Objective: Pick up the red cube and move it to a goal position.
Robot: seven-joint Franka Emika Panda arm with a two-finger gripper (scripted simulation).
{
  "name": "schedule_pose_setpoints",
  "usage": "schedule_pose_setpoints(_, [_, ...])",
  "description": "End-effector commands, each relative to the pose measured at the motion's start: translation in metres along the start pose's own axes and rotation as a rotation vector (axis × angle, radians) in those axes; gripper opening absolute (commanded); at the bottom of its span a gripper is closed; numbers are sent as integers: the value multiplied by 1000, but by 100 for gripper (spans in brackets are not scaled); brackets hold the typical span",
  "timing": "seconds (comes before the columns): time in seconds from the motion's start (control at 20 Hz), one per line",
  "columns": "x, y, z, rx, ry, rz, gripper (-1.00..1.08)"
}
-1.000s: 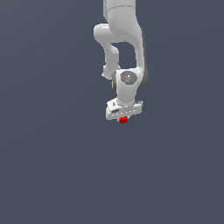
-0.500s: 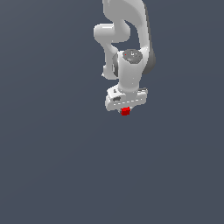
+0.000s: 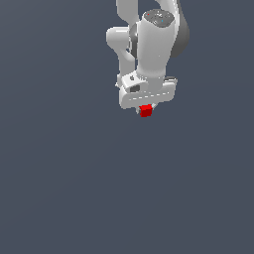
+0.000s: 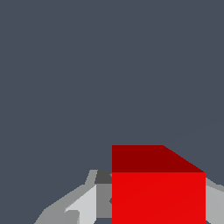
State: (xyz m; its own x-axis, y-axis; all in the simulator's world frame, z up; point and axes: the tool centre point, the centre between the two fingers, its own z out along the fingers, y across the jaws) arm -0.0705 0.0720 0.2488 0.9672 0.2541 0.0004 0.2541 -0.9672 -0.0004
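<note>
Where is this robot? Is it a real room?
Probably not a real room: it looks like a computer simulation. All around is one flat grey-blue surface with nothing else on it, and the white gripper and red cube are plain, smooth shapes.

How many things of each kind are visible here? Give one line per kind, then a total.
Red cube: 1, held in the claw
White robot arm with claw: 1
Total: 2

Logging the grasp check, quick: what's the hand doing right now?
Hand: closed on the red cube, held between its fingers.
</note>
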Motion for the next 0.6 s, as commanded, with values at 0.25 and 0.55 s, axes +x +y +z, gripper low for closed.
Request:
schedule_pose_setpoints(0.25, [7, -1, -71, 0, 0, 0, -100])
schedule_pose_setpoints(0.55, [13, -1, -108, 0, 0, 0, -100])
